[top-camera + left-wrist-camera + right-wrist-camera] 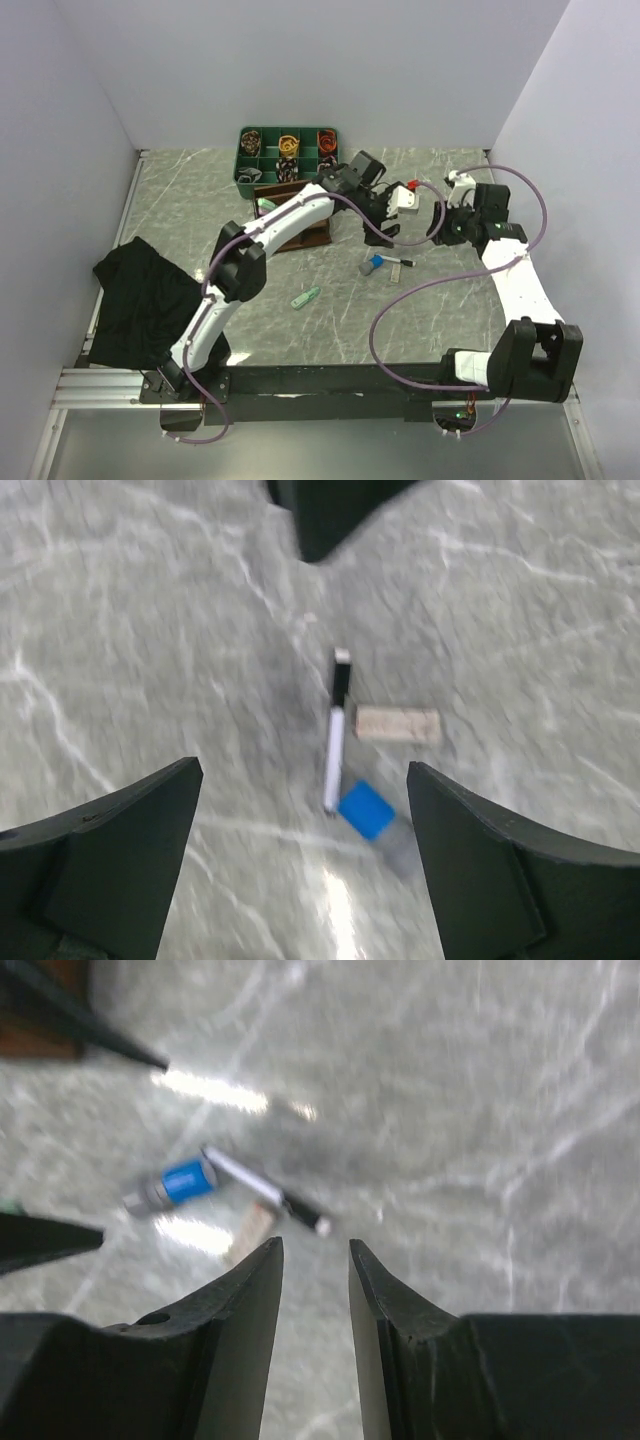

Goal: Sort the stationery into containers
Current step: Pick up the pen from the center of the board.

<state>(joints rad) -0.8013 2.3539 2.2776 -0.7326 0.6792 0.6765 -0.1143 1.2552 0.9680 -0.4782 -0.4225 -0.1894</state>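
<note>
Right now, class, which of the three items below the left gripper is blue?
The short cylinder, blue with a grey end; the pen is white with a black cap, the flat bar pale.

No word, brand or number can be read in any of the three views. The small pale flat bar (397, 724) seems to carry faint marks along its face, but the left wrist view is too blurred to make them out. The white pen (334, 755) beside it and the short cylinder (378, 825) with the blue band show no print that is legible.
</note>
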